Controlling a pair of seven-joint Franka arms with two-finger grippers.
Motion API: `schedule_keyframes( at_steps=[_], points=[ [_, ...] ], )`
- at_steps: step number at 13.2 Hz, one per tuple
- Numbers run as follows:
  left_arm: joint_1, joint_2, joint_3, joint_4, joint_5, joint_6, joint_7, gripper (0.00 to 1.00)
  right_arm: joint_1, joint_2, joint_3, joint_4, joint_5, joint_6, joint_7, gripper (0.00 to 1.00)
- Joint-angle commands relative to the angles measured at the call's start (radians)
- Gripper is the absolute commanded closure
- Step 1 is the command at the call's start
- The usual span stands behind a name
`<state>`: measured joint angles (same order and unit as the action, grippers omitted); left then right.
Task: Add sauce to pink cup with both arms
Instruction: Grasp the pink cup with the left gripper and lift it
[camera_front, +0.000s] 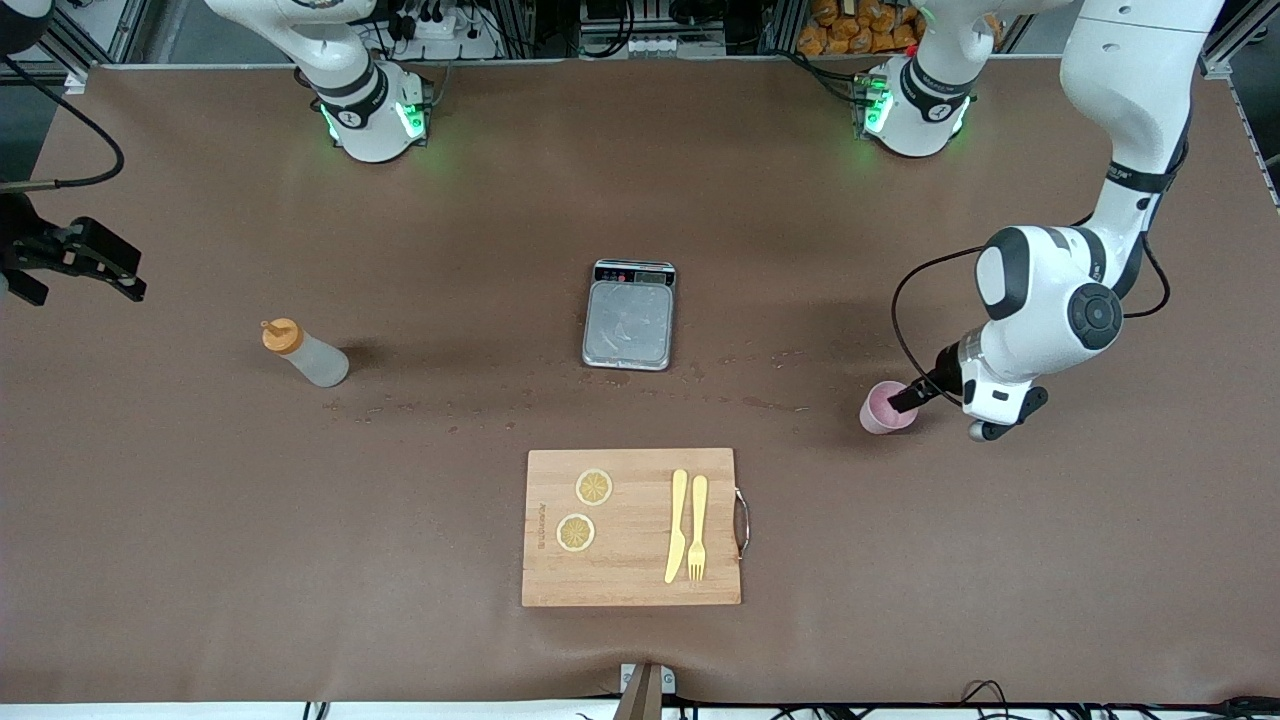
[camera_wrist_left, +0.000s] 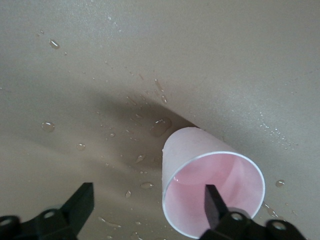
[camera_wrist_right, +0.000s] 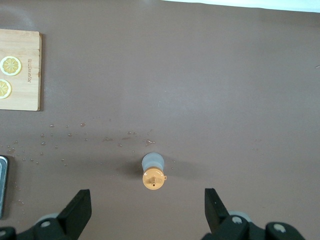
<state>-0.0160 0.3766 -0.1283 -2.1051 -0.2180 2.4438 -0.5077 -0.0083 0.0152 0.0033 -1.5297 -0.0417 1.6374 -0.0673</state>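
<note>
The pink cup (camera_front: 885, 410) stands upright on the brown table toward the left arm's end. My left gripper (camera_front: 903, 400) is low at the cup and open. In the left wrist view one finger (camera_wrist_left: 216, 205) is inside the cup (camera_wrist_left: 200, 150) and the other finger (camera_wrist_left: 80, 202) is outside, so the rim's wall lies between them, untouched. The sauce bottle (camera_front: 305, 354), whitish with an orange cap, stands toward the right arm's end. My right gripper (camera_front: 85, 258) is open and empty, up in the air, with the bottle (camera_wrist_right: 153, 172) just ahead of its fingers (camera_wrist_right: 79, 207).
A grey scale (camera_front: 630, 315) sits mid-table. A wooden cutting board (camera_front: 560, 580), nearer the front camera, holds two lemon slices (camera_front: 585, 510), a yellow knife (camera_front: 677, 525) and a fork (camera_front: 698, 525). Water drops (camera_front: 760, 402) dot the table between the scale and the cup.
</note>
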Motion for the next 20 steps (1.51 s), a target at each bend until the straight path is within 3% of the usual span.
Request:
schedule_keyframes(
  at_steps=[1, 2, 7, 13, 17, 20],
  points=[
    [0.001, -0.015, -0.005, -0.027, 0.022, 0.049, 0.006, 0.95, -0.006, 0.008, 0.001, 0.014, 0.013, -0.008, 0.004, 0.0],
    [-0.004, -0.01, -0.004, -0.026, 0.023, 0.063, 0.006, 1.0, -0.006, 0.008, 0.001, 0.014, 0.013, -0.008, 0.004, 0.0],
    [-0.004, -0.016, -0.005, -0.02, 0.023, 0.063, 0.068, 1.0, -0.006, 0.008, 0.001, 0.014, 0.013, -0.008, 0.004, 0.0],
    [-0.007, -0.125, -0.011, 0.016, 0.022, -0.021, 0.048, 1.0, -0.007, 0.008, 0.001, 0.014, 0.013, -0.008, 0.004, 0.0],
    [-0.007, -0.153, -0.121, 0.108, 0.022, -0.109, -0.107, 1.0, -0.007, 0.008, 0.001, 0.014, 0.013, -0.008, 0.004, 0.0],
    [-0.008, -0.151, -0.233, 0.125, 0.022, -0.115, -0.236, 1.0, -0.007, 0.008, 0.001, 0.014, 0.013, -0.008, 0.004, 0.0]
  ],
)
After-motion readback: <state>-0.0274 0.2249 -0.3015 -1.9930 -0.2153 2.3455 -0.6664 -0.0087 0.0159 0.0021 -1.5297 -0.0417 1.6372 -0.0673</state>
